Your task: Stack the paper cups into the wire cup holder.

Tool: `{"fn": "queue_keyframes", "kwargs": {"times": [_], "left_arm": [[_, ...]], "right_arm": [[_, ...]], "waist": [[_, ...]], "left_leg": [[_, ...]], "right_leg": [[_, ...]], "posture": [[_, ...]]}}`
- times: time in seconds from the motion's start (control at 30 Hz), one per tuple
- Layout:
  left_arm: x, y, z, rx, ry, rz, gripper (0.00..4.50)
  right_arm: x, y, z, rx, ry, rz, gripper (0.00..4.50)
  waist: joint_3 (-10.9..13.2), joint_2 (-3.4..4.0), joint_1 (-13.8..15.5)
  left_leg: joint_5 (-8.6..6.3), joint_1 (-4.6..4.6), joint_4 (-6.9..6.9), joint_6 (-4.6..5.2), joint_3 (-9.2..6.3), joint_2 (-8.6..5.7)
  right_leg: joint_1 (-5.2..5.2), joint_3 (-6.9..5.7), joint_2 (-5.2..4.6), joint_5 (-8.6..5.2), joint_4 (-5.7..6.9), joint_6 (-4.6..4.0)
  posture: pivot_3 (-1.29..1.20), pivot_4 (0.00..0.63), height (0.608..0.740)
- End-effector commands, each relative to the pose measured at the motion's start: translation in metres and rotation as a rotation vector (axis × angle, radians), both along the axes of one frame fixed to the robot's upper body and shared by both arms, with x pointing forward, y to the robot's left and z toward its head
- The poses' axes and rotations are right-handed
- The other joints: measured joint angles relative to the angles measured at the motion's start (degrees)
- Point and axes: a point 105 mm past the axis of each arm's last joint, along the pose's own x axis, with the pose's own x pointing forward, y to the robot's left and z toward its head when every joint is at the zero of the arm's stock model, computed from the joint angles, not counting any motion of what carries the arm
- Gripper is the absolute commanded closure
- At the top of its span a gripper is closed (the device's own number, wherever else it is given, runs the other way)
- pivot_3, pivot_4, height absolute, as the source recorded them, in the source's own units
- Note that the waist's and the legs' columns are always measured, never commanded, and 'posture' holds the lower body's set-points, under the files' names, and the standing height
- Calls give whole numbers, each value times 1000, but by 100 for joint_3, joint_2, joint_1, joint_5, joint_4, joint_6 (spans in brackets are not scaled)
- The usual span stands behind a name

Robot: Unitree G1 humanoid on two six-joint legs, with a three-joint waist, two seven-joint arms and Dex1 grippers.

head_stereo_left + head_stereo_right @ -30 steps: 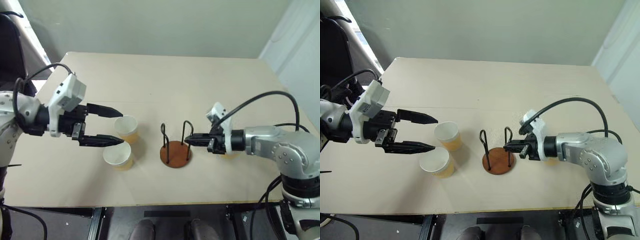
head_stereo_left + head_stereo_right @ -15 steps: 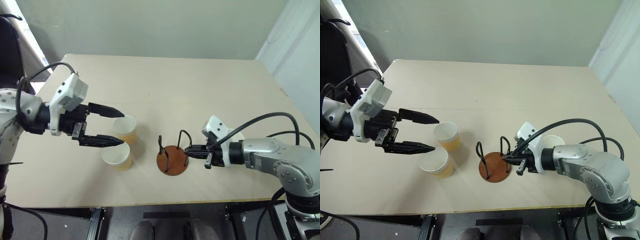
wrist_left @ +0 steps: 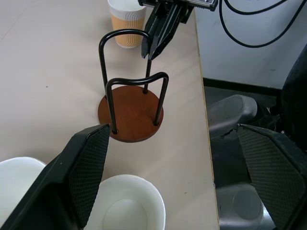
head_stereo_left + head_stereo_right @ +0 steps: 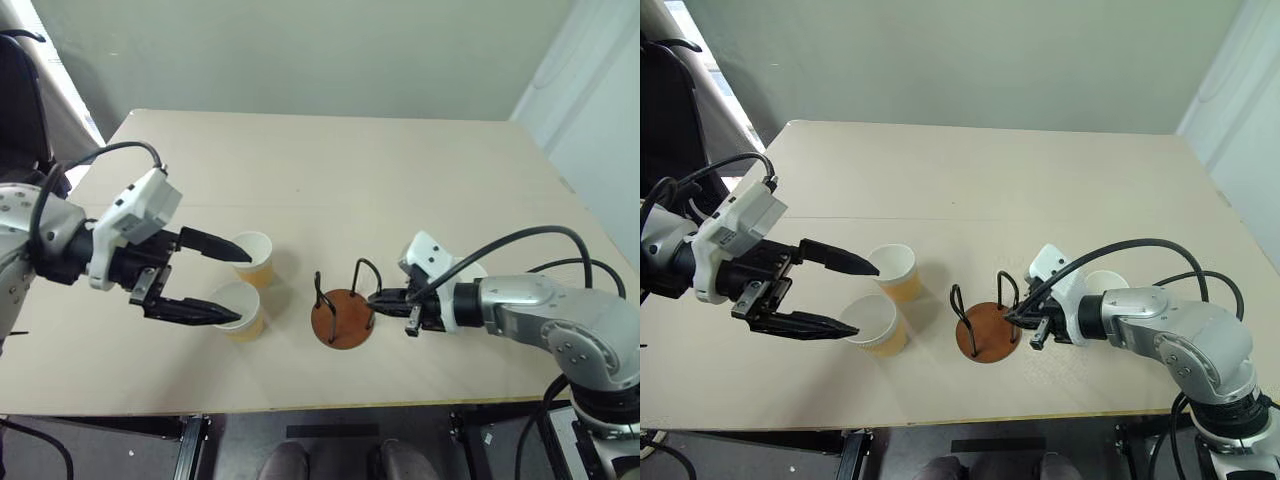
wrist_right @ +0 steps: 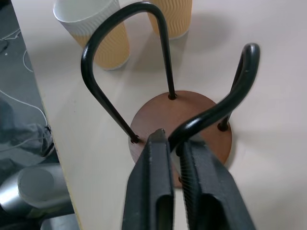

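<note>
Since 1 second ago, my right end effector has drawn the wire cup holder nearer the counter's front edge, and my left end effector has sunk toward the 2 paper cups beside it. Item 1, wire cup holder: upright on its disc base, near the front edge, between my 2 arms; its 2 wire loops rise straight up. Item 2, right end effector: fingertips on the nearest loop, the wire caught between them, nearly clenched; whether the grip is loosening I cannot tell. Item 3, left end effector: released, fingers spread wide, 1 above the far cup, 1 over the near cup, grasping nothing. Item 4, third cup: upright behind my right arm. Relation for the coming move, as I judge it: the 2 cups stand upright just left of the holder, so my left arm is nearer and the cup's long axis already matches the loops.
</note>
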Motion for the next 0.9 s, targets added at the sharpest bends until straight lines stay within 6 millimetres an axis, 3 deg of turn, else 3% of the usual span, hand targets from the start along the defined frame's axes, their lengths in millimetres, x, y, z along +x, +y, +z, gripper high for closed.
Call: {"fn": "queue_keyframes", "kwargs": {"times": [0.03,0.17,0.27,0.4,0.47,0.6,0.77,0.9], "left_arm": [[-3,-3,5,19,-35,-23,0],[-2,-4,5,21,-35,-32,0],[2,-5,4,22,-38,-35,0],[6,-3,5,23,-44,-34,0],[8,-3,5,23,-47,-35,0],[8,-8,3,10,-42,-55,0],[9,-9,2,11,-39,-65,0],[6,-8,5,17,-40,-64,0]], "right_arm": [[-1,-1,4,-9,-9,12,2983],[0,-7,15,-28,-47,8,1545],[1,-21,45,-46,-114,8,524],[-3,-39,102,4,-206,8,524],[-9,-48,116,-11,-231,4,524],[-16,-85,97,-185,-187,-93,524],[-5,-106,58,-319,-142,-118,524],[6,-111,46,-352,-159,-112,524]], "waist": [[2,2,1],[2,2,5],[3,4,12],[6,8,24],[5,7,30],[4,4,121],[7,6,105],[8,9,66]], "left_leg": [[0,-8,0,-1,0,0],[-1,-41,0,-4,0,3],[-2,-51,-1,-4,0,2],[-2,-52,-8,-5,0,3],[-2,-52,-14,-6,-1,3],[-4,-53,-28,-10,-10,10],[-5,-47,-28,-12,4,13],[-5,-40,-13,-11,11,25]], "right_leg": [[-8,0,0,0,0,0],[-40,-3,0,-1,0,-1],[-46,-2,0,0,-4,0],[-49,0,-1,-1,-7,-1],[-54,0,0,-3,-8,-5],[-49,-3,-1,-8,-12,-14],[-49,5,-5,-8,-10,-12],[-49,8,-1,-7,1,-11]], "posture": [[0,150,740],[0,150,740],[0,150,740],[0,150,740],[0,150,740],[0,150,740],[0,150,740],[0,150,740]]}}
